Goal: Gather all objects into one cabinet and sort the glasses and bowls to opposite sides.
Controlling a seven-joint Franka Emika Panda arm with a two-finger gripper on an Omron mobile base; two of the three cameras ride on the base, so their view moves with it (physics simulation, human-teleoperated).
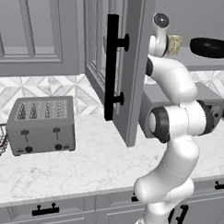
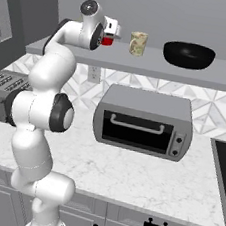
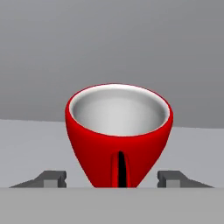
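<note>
Cabinet: door stands swung open, black bar handle toward the camera; its shelf carries all three pieces of tableware.
Red mug: upright on the shelf left of centre, directly in front of the hand.
Tumbler: upright on the shelf, just right of the mug, left of centre.
Black bowl: on the shelf toward the right end, well apart from the tumbler.
Gripper: jaws spread, one tip on each side of the mug's base with a visible gap on both sides; nothing is pinched.
Progress, judged: gathering appears complete, since mug, tumbler and bowl share one shelf. Glass sits left, bowl right, so sorting looks essentially met. Remaining: withdraw the hand clear of the mug; closing the door is possibly outstanding.
Hand view contribution: shows the finger tips clear of the mug and its white inside.
Right base view contribution: shows the whole shelf row, plus the toaster oven below.
Left base view contribution: shows the open door and the toaster on the counter; the arm hides the mug there.
</note>
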